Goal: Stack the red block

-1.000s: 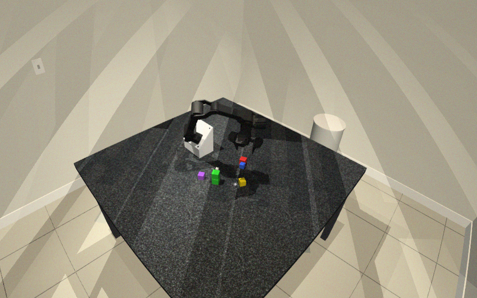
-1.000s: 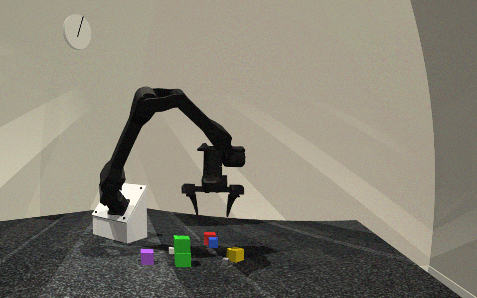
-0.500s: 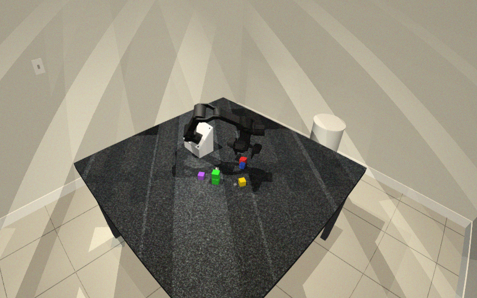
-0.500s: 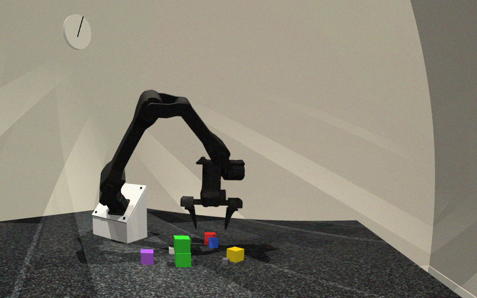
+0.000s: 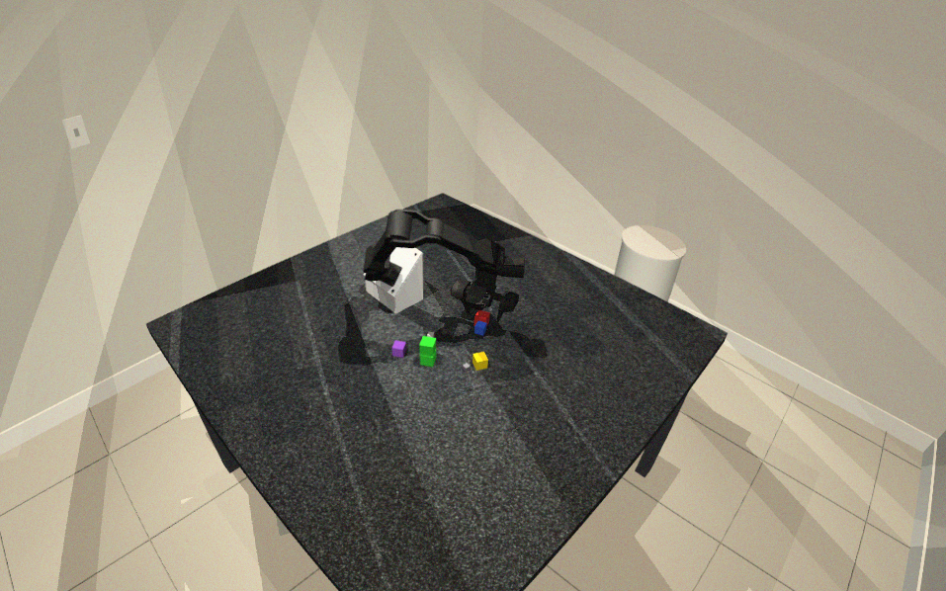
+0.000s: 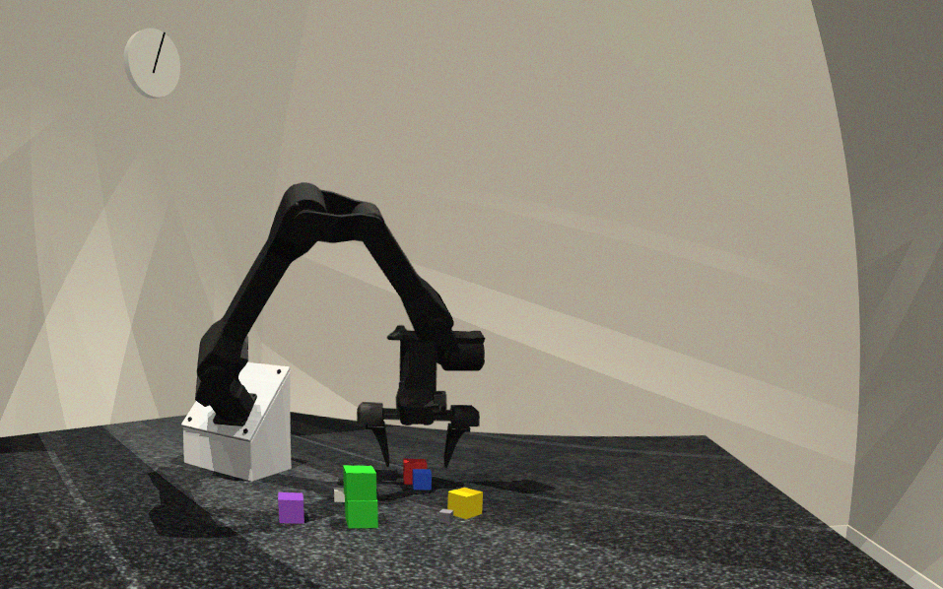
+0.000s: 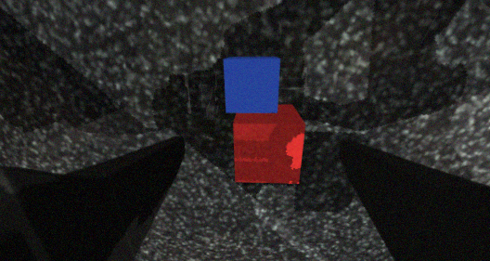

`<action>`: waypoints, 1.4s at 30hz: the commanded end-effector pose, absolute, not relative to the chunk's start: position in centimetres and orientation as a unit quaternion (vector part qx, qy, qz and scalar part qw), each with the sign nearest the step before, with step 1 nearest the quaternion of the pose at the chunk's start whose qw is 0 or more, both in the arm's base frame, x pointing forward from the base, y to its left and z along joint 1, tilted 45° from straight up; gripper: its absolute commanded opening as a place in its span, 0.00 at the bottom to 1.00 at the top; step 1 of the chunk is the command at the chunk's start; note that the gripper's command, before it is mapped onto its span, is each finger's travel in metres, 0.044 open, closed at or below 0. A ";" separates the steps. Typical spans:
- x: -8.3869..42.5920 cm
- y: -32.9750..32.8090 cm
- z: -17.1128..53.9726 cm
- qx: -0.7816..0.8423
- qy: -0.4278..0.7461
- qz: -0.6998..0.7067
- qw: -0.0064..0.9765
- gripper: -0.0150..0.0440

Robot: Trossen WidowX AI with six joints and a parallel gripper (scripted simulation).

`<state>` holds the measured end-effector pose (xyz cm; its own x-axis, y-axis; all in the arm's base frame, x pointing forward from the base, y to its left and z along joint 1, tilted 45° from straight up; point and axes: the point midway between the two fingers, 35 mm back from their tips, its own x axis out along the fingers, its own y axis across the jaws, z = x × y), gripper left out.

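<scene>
Black granite tabletop (image 5: pixel 314 440) is carrying everything, and the end effector (image 6: pixel 417 461) is hanging over it, spread wide and gripping nothing, tips straddling the red block (image 7: pixel 266 147). Next in size, the green tower (image 6: pixel 360 495) is standing two cubes high, near the red block but apart from it. Red is sitting on the tabletop with the blue block (image 7: pixel 251 84) apparently touching one face. Trouble is likely coming from that neighbour: a finger dropping onto blue could be shoving both cubes or skewing the grasp, and a tilted red block could be toppling the tower at placement.
</scene>
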<state>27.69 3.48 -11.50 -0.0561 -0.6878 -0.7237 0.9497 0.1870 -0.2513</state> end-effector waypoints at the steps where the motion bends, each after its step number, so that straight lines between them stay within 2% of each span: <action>1: 27.4 2.8 -12.2 0.161 0.390 -0.615 0.666 1.00; 25: 27.3 2.2 -12.7 0.161 0.389 -0.615 0.666 1.00; 37: 27.3 2.2 -12.7 0.161 0.389 -0.615 0.666 0.47; 42: 27.3 2.2 -12.7 0.161 0.389 -0.615 0.666 0.41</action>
